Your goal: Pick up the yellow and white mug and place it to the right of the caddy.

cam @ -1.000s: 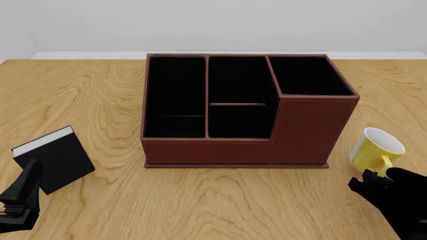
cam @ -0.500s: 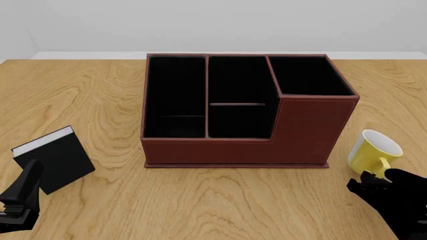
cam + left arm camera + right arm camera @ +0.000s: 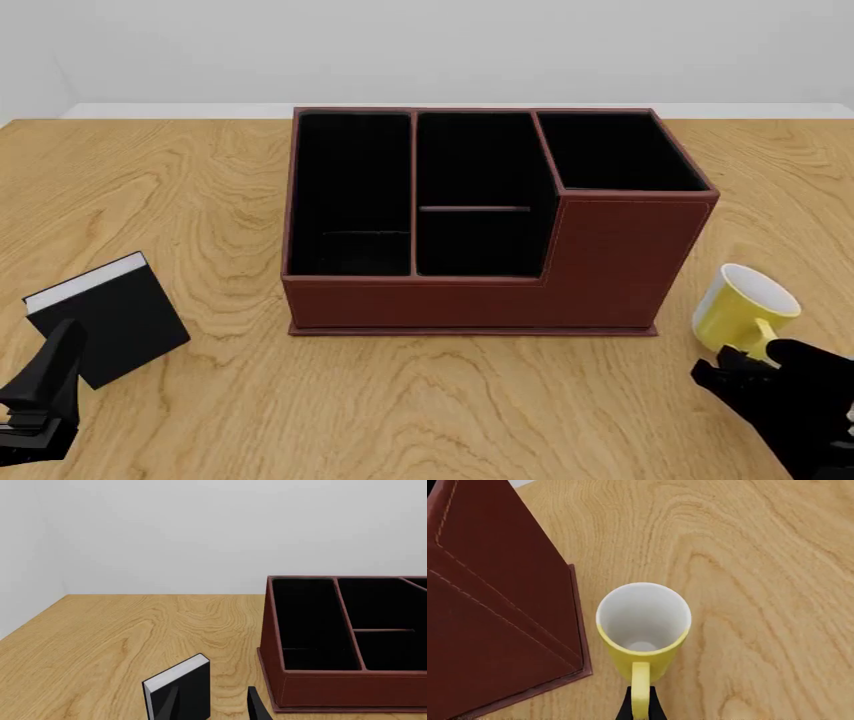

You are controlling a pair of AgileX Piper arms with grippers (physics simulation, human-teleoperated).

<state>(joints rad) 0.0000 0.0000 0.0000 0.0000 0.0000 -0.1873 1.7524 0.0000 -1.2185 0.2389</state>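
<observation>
Already the wooden table (image 3: 174,190) shows most of the job in place. Its largest load, the reddish-brown caddy (image 3: 481,290), sits mid-table toward the far edge. A black book (image 3: 114,318) stands near the left edge, with the left gripper (image 3: 40,400) in front of it, fingers spread and holding nothing. The yellow and white mug (image 3: 742,310) sits upright just right of the caddy, near the table's right edge. The right gripper (image 3: 639,707) pinches its handle (image 3: 640,687); what remains, I judge, is letting go and backing off.
</observation>
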